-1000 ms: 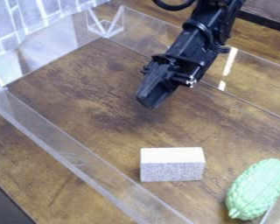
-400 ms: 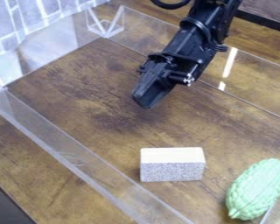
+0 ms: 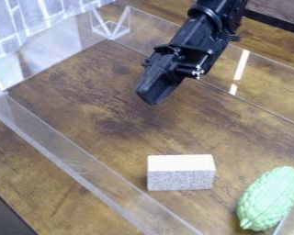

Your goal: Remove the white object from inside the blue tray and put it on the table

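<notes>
A black robot arm [image 3: 205, 32] comes down from the top of the picture, a little right of the middle. At its end is the gripper [image 3: 149, 92]. The tip points down and to the left. The two jaws are pressed together, and nothing is between them. The gripper hangs in the air above the table [image 3: 100, 110], in the upper middle part of the picture.

The white object [image 3: 182, 172] lies flat on the table, low in the picture and a bit right of the middle. It is a small block with speckled sides. It is well apart from the gripper, and nothing touches it.

Just to the right of the block, in the bottom right corner, lies a green bumpy thing [image 3: 271, 198]. It looks like a little gourd. It is near the block but does not touch it.

The table is dark brown wood with pale scratches. A clear plastic wall [image 3: 76, 165] runs around it. One side goes from the left edge down toward the bottom middle. Another side runs along the upper right.

In the upper left corner there is a pale tiled surface [image 3: 27, 18] outside the clear wall.
</notes>
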`<action>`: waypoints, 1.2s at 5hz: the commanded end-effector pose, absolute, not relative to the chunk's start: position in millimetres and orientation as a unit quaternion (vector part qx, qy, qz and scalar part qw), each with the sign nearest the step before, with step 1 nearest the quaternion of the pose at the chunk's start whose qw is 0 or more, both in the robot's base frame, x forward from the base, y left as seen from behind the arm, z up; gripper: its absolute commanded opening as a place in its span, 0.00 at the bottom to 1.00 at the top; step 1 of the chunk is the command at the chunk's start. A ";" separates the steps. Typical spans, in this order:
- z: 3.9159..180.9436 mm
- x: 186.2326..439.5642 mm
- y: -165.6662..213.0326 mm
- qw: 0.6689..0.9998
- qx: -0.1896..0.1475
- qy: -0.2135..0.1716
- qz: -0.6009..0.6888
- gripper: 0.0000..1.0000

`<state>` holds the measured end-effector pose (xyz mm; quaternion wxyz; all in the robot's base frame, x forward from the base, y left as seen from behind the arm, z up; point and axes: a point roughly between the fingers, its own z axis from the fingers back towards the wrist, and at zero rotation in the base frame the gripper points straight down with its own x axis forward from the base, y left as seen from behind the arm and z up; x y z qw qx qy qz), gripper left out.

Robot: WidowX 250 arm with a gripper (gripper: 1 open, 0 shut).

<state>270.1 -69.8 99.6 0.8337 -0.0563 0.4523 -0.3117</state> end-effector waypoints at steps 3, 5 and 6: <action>101.4 277.9 -83.4 0.850 -0.053 0.417 -0.317 0.00; 90.6 270.3 -92.0 0.851 -0.044 0.413 -0.320 0.00; 86.7 266.9 -91.3 0.852 -0.049 0.410 -0.320 0.00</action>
